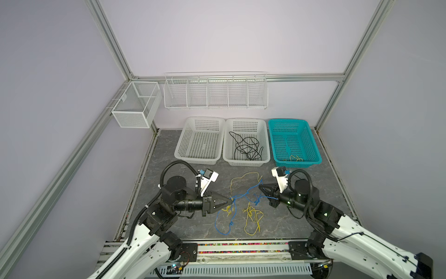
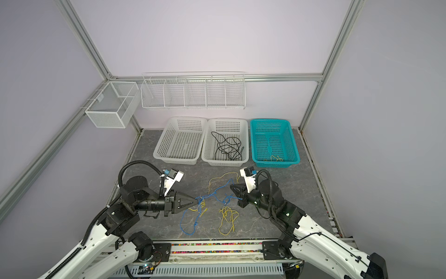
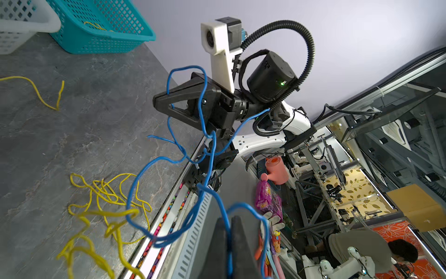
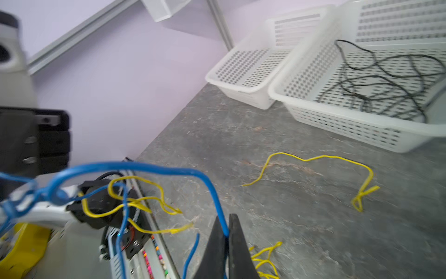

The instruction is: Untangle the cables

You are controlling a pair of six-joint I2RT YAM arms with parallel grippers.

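In middle basket (image 1: pixel 243 162), black cables (image 1: pixel 248 147); in teal basket (image 1: pixel 287 120), yellow cable (image 1: pixel 295 158); left claw (image 1: pixel 230 200) and right claw (image 1: pixel 259 187) tight on blue cable (image 3: pixel 212 145).

Three perforated plastic baskets line the far edge of the dark grey marbled tabletop (image 1: pixel 333 183): white basket (image 1: pixel 183 142), second white basket (image 1: pixel 243 163), teal basket (image 1: pixel 313 145). Thin yellow wires (image 1: pixel 252 212) and a loop of thin blue wire (image 1: pixel 222 232) lie mid-surface.

On table (image 1: pixel 190 227), cables (image 1: pixel 251 211) between left end effector (image 1: pixel 228 201) and right end effector (image 1: pixel 260 188); baskets (image 1: pixel 246 120) behind

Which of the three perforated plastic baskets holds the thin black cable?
The middle white basket; the left white basket looks empty, the teal basket holds yellow wire.
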